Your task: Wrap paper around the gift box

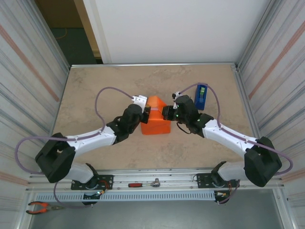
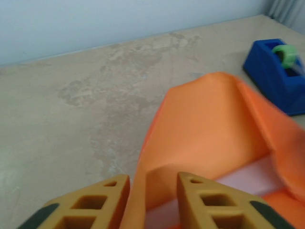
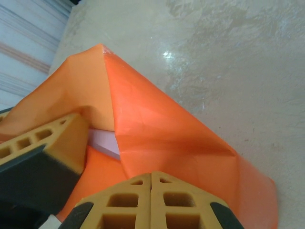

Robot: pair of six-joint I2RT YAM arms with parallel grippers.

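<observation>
The gift box (image 1: pixel 156 125) sits mid-table, covered in orange paper (image 1: pixel 155 104) whose far flap stands up in a peak. My left gripper (image 1: pixel 146 112) is at the box's left side. In its wrist view the fingers (image 2: pixel 190 183) stand apart, and the raised paper flap (image 2: pixel 209 129) runs down between them, so this gripper (image 2: pixel 152 183) is open. A pale strip of box (image 2: pixel 252 174) shows under the flap. My right gripper (image 1: pixel 167 113) is at the box's right side, shut (image 3: pixel 151 175), most likely with the folded paper (image 3: pixel 162 129) pinched between its tips.
A blue tape dispenser (image 1: pixel 201 96) with a green roll (image 2: pixel 286 55) stands just right of the box, behind my right arm. Striped walls close in the table left and right. A red-handled tool (image 1: pixel 143 183) lies on the front rail, and pliers (image 1: pixel 40 206) lie below it.
</observation>
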